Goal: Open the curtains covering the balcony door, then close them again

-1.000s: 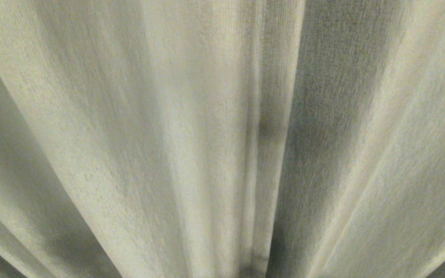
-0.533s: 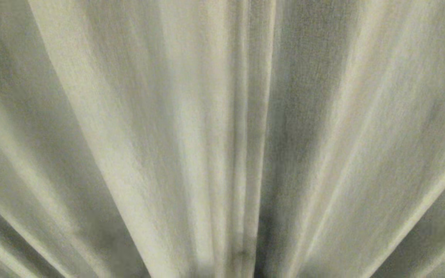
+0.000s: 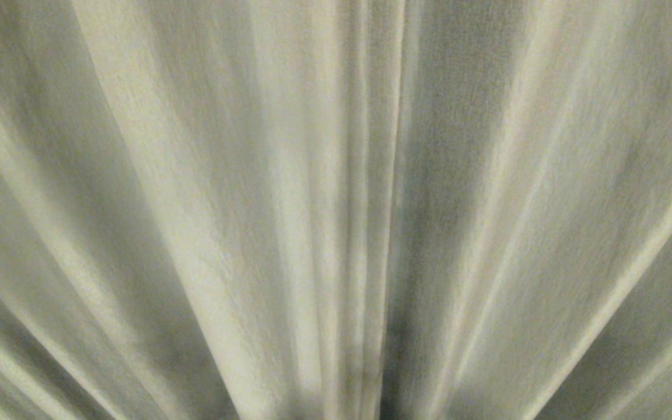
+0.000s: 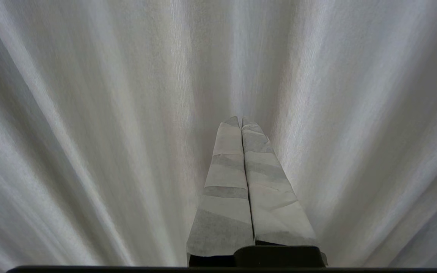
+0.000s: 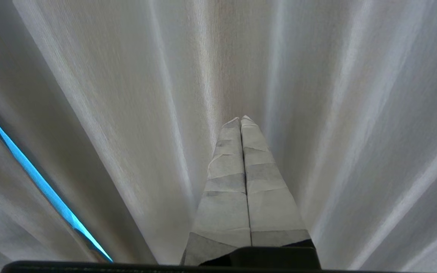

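Observation:
Pleated cream-beige curtains fill the whole head view, with a vertical hem edge where two panels meet near the middle. The balcony door is hidden behind them. Neither arm shows in the head view. In the left wrist view my left gripper is shut, its tape-wrapped fingers pressed together, pointing at the curtain folds with nothing held. In the right wrist view my right gripper is likewise shut and empty before the curtain.
A thin bright blue slit shows between two curtain folds in the right wrist view. Fabric fills everything else in all views.
The whole head view has shifted: the curtain's central hem has slid left and the folds look slightly farther away, so the camera has moved.

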`<state>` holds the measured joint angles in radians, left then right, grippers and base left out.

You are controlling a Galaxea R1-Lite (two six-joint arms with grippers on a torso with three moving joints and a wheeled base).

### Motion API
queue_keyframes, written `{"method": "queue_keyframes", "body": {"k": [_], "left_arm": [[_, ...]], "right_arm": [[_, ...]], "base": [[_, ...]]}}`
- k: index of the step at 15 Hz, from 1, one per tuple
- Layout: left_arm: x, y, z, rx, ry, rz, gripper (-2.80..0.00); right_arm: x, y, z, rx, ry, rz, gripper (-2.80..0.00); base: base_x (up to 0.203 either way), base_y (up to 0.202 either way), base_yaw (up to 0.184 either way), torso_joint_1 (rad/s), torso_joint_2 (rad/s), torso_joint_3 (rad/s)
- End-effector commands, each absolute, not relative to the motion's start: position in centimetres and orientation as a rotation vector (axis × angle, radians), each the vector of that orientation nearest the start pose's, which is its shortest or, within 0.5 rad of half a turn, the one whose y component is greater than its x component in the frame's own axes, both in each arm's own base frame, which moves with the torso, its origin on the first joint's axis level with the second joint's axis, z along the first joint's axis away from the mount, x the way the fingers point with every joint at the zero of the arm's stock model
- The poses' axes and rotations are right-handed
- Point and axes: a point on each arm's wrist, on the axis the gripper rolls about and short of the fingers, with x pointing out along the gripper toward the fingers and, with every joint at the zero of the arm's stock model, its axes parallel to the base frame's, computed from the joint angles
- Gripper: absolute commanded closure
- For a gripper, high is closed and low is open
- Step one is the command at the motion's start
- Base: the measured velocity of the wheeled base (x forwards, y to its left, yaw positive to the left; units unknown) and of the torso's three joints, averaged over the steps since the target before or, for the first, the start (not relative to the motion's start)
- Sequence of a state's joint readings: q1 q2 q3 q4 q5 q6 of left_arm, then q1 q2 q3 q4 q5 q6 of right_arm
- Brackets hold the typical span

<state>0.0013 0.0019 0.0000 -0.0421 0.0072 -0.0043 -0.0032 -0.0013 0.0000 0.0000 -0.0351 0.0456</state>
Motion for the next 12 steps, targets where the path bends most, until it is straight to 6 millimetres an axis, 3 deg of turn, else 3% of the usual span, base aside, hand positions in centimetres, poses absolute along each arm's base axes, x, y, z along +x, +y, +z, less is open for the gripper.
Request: {"method": "queue_keyframes", "body": {"k": [1,12], "left_arm": [[-2.28,0.01,7.99,-0.005,-0.041,0.009,0.0],[-2.29,0.01,7.99,-0.005,-0.043,0.009,0.0]], "right_arm": [[-2.28,-0.07,7.55,0.046,-0.001,-0.038,0.0],[-2.28,-0.07,7.55,0.046,-0.001,-0.038,0.0]], "base": [[0.0,0.0,0.0,0.0,0.0,0.0],[0.0,0.0,0.0,0.0,0.0,0.0]]}}
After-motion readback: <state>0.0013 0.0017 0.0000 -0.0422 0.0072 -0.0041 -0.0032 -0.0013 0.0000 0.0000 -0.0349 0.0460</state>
